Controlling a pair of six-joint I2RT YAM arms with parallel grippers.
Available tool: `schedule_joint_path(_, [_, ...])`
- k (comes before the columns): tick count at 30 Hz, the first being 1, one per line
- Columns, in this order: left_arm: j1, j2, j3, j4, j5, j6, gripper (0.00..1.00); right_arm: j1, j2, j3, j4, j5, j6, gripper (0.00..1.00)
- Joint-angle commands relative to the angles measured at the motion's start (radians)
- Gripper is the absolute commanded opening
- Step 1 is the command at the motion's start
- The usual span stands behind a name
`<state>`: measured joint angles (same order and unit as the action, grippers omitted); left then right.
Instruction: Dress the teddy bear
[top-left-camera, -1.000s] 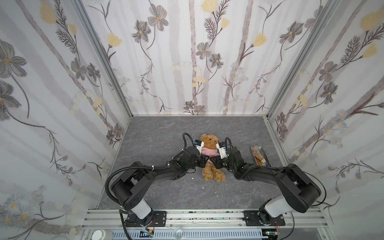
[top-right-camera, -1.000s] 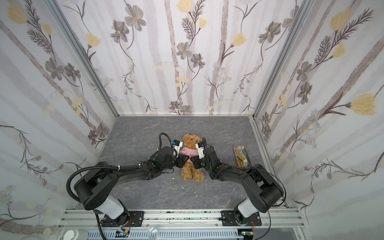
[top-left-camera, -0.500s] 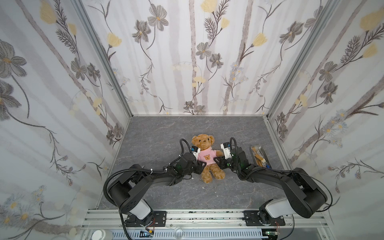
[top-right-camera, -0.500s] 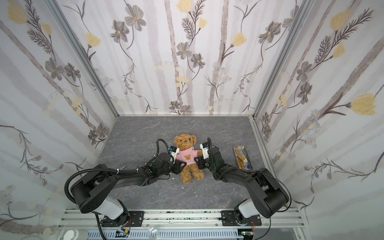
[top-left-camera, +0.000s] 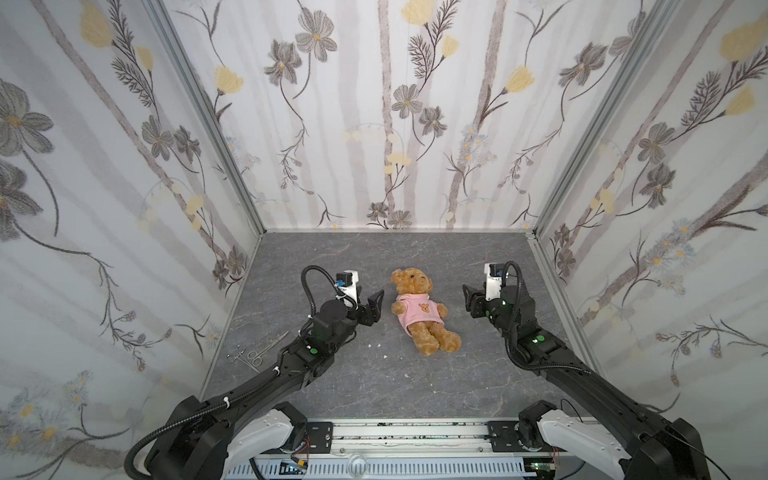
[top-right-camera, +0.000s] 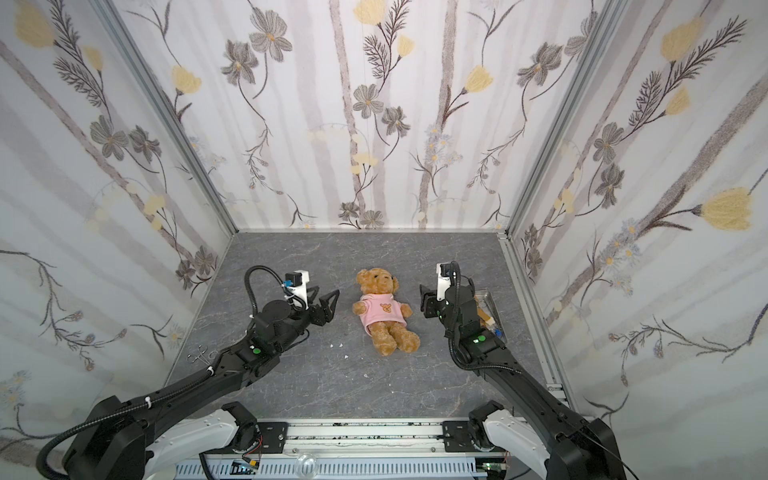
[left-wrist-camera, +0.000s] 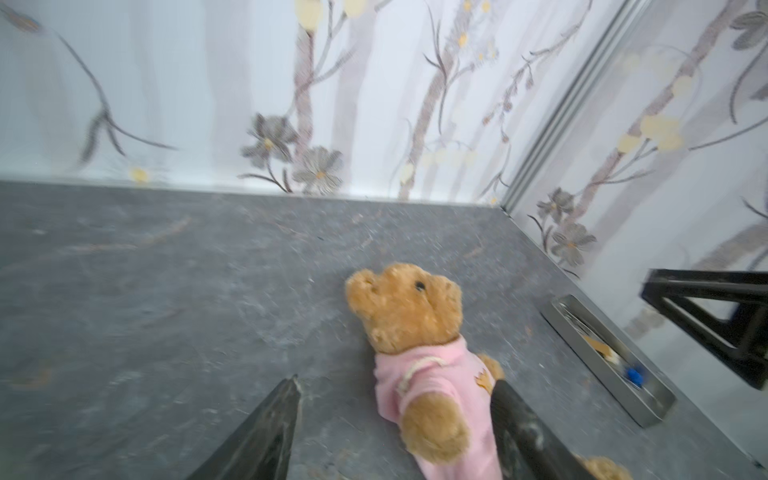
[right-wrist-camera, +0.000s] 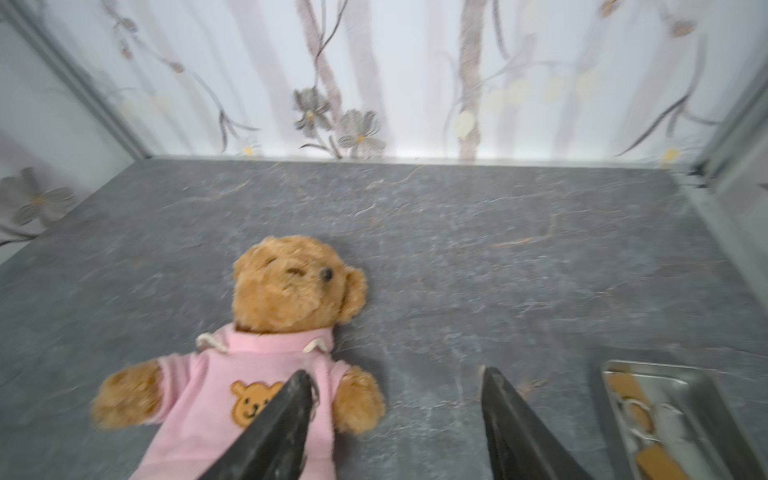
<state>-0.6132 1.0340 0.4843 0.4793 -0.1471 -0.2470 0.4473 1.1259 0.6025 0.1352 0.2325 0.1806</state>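
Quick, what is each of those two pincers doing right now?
Left pincer: open, holding nothing.
Right pincer: open, holding nothing.

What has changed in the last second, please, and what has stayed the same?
Both grippers pulled the pink hoodie down from neck to body of the teddy bear, then let go. The left gripper drew back to the left and the right gripper to the right, both open. The bear, the metal tray and the forceps kept their places.
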Motion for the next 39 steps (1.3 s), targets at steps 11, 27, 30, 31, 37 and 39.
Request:
schedule_joint_path(11, [0.322,0.124,-0.116,0.224,-0.342,0.204,1.00,-0.205,0.092,-0.213,0.429,0.327,-0.126,1.00])
schedule_joint_path(27, [0.545,0.358,-0.259,0.690,-0.035,0.237,1.00,-0.324,0.230,-0.335,0.865,0.023,-0.274,1.00])
schedule_joint_path(30, [0.566,0.400,-0.255,0.733,0.028,0.208,1.00,-0.365,0.244,-0.312,0.843,-0.073,-0.231,1.00])
schedule_joint_path(31, [0.571,0.429,-0.259,0.769,0.039,0.199,1.00,-0.378,0.246,-0.322,0.881,-0.120,-0.209,1.00])
schedule_joint_path(37, [0.575,0.549,-0.264,0.889,0.093,0.222,1.00,-0.399,0.376,-0.414,1.182,-0.154,-0.180,1.00])
schedule_joint_path(39, [0.575,0.551,-0.263,0.889,0.117,0.230,1.00,-0.408,0.375,-0.430,1.220,-0.152,-0.170,1.00])
